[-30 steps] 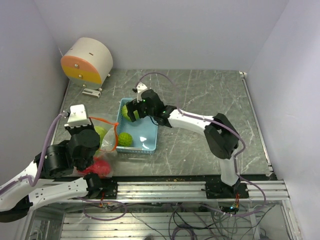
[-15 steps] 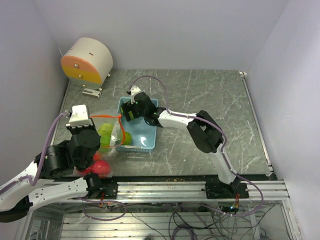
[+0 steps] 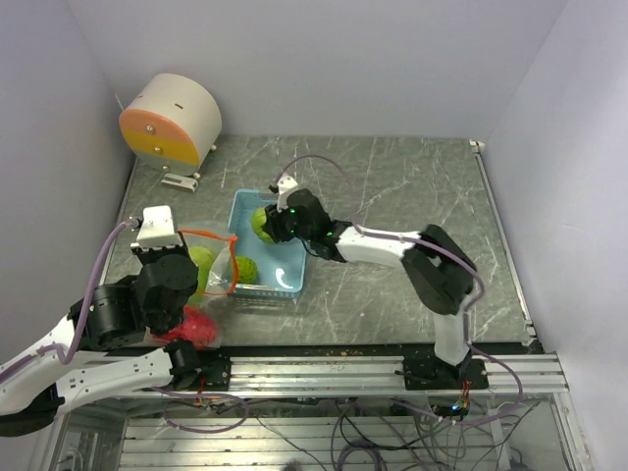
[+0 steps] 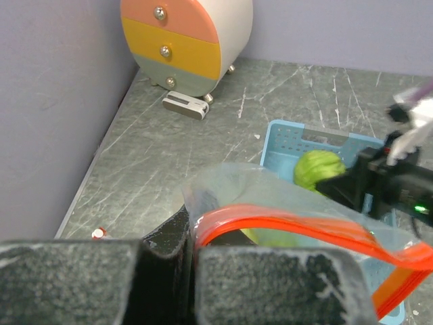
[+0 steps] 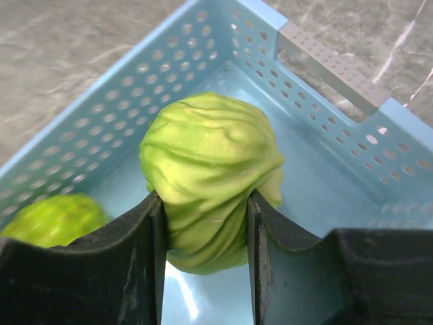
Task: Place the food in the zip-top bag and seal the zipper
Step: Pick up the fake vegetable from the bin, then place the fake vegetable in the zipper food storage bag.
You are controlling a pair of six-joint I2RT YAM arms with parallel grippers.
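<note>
My right gripper [image 5: 203, 230] is shut on a ribbed green cabbage head [image 5: 210, 169], its fingers [image 5: 139, 261] pressing both sides, just above the floor of the light blue tray [image 5: 325, 128]. A green lime-like ball [image 5: 54, 220] lies in the tray beside it. In the top view the right gripper [image 3: 273, 224] holds the cabbage [image 3: 260, 220] at the tray's far left end. My left gripper [image 4: 191, 252] is shut on the rim of the zip-top bag [image 4: 291, 218], its orange zipper mouth open. In the bag [image 3: 211, 275] I see a green piece [image 3: 201, 263] and a red ball [image 3: 199, 326].
The tray [image 3: 294, 257] stands mid-table, right of the bag, with the lime-like ball [image 3: 245, 270] at its near end. A round toy drawer unit [image 3: 169, 120] with orange and yellow fronts stands at the back left by the wall.
The right gripper has shut from wide open onto the cabbage head in the tray and shifted slightly right. The left gripper has kept its hold; the bag mouth has swayed a little.
</note>
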